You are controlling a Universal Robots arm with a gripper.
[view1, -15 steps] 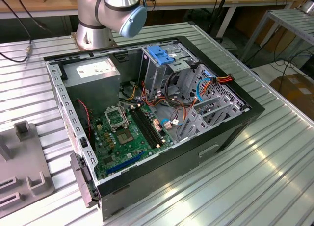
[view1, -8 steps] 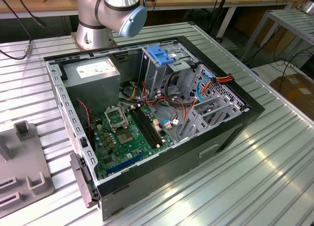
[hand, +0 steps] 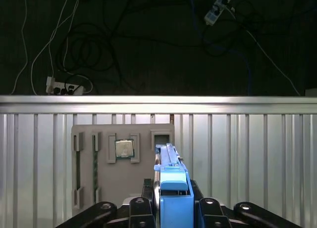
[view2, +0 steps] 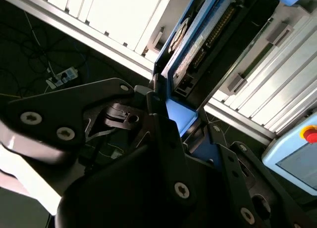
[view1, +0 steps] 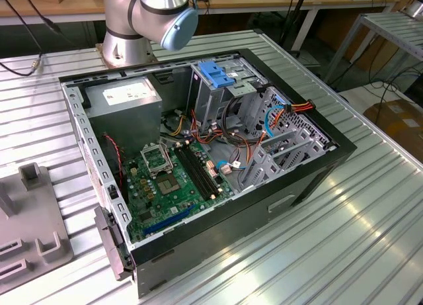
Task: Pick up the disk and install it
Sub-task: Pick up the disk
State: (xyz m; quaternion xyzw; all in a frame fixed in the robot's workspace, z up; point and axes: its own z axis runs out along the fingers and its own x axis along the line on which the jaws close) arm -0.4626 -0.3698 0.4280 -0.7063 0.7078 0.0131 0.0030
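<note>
Pinching the disk (hand: 168, 161) edge-on between its black fingers (hand: 140, 210), the gripper (hand: 173, 198) hangs above the ribbed tabletop (hand: 247, 154) in the first wrist view, with the blue carrier frame turned toward the camera. The second wrist view presents the same disk (view2: 198, 40) obliquely, exposing its connector row.

Beyond the disk, the first wrist view gives a grey fixture plate (hand: 124, 183) whose recesses hold a square processor chip (hand: 124, 149) and a narrow green strip (hand: 95, 163). Past the tabletop's edge lie floor cables (hand: 89, 45).

The exterior view supplies the open computer case (view1: 218, 232). It contains the motherboard (view1: 172, 179), the power-supply box (view1: 125, 96) and a metal drive cage (view1: 206, 103) topped by a blue bracket (view1: 217, 73). The arm (view1: 142, 17) stands behind it.
</note>
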